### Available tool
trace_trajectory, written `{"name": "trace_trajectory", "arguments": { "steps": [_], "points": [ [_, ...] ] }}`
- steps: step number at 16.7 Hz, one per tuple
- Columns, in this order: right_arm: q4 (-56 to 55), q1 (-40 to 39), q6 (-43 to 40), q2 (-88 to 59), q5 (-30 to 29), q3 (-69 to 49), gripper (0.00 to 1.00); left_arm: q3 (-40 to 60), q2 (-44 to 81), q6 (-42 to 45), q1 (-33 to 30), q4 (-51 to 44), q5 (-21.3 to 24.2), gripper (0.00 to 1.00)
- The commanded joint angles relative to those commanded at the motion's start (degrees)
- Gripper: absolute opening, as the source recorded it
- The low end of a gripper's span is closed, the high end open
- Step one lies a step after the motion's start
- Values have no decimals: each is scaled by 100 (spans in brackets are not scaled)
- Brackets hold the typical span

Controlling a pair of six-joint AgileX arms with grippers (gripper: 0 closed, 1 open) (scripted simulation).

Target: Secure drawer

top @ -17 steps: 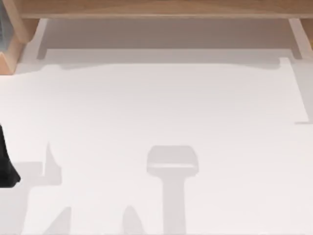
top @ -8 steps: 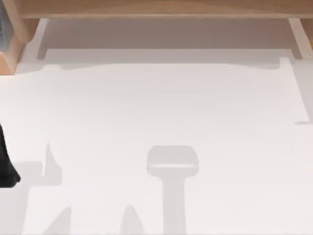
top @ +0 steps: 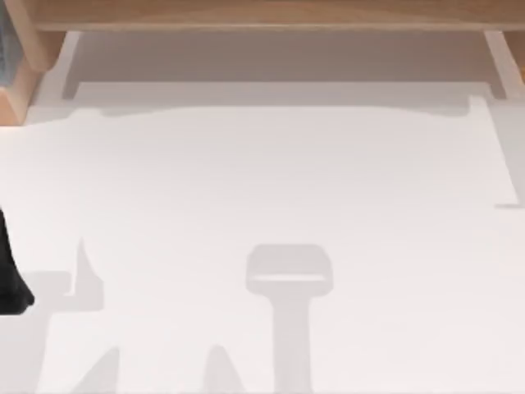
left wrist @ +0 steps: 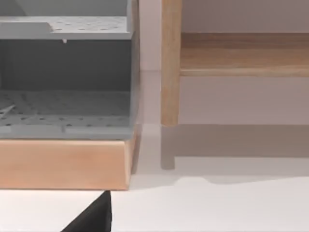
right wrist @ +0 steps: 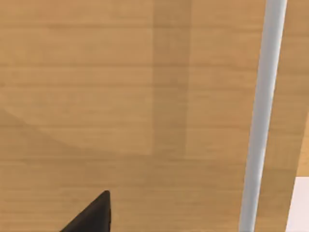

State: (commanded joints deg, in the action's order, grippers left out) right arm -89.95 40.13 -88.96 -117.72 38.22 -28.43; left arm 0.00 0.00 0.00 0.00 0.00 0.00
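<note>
At the top view's left edge the left arm (top: pixel 10 275) is showing as a dark shape lying over the white tabletop (top: pixel 271 180); from its wrist camera a black tip of the left gripper (left wrist: pixel 91 217) is poking in low over that tabletop, and whether it is open or closed cannot be told; just beyond it a grey perforated rack (left wrist: pixel 65 87) is sitting on a light wood base (left wrist: pixel 63 164), with a wooden post (left wrist: pixel 170 63) standing just beside the rack; moving toward the middle, a wooden shelf is standing across the far side of the table, its shadow showing under the wood frame (top: pixel 271 15) on the white tabletop; a soft grey shadow (top: pixel 289 271) is falling on the tabletop near the middle; on the right, the right gripper (right wrist: pixel 91 217) is appearing as a black tip close to a wooden surface (right wrist: pixel 120 96), beside a pale strip (right wrist: pixel 260 116), and its state cannot be told either.
</note>
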Motion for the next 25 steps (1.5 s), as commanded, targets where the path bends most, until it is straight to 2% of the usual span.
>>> {"name": "trace_trajectory", "arguments": {
  "steps": [5,18,25],
  "points": [
    [63,-67,-1,-35,-67,-96,100,0,0,0,0,0,0,100],
    [63,-67,-1,-35,-67,-96,2,0,0,0,0,0,0,100],
    [63,-67,-1,-35,-67,-96,0,0,0,0,0,0,0,100]
  ]
}}
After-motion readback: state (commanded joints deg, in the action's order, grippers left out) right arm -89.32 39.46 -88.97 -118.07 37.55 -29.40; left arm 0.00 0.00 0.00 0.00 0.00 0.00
